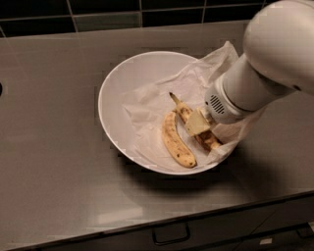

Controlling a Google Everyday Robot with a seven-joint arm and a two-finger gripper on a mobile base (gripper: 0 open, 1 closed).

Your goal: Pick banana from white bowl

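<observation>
The white bowl [110,78] stands on the dark counter, lined with crumpled white paper [147,108]. Two bananas lie side by side in its right half. The browner, bruised banana [182,112] lies on the right, its stem pointing to the back left. The yellower, speckled banana [175,142] lies just left of it. My gripper [197,123] reaches in from the right on the big white arm and sits low over the middle of the brown banana, hiding that part. The brown banana's lower end [208,140] shows below the gripper.
The grey-brown counter [59,162] runs all around the bowl. A dark tiled wall [98,14] stands at the back. The counter's front edge runs along the bottom, with a drawer handle [170,236] under it. The paper sticks out over the bowl's right rim.
</observation>
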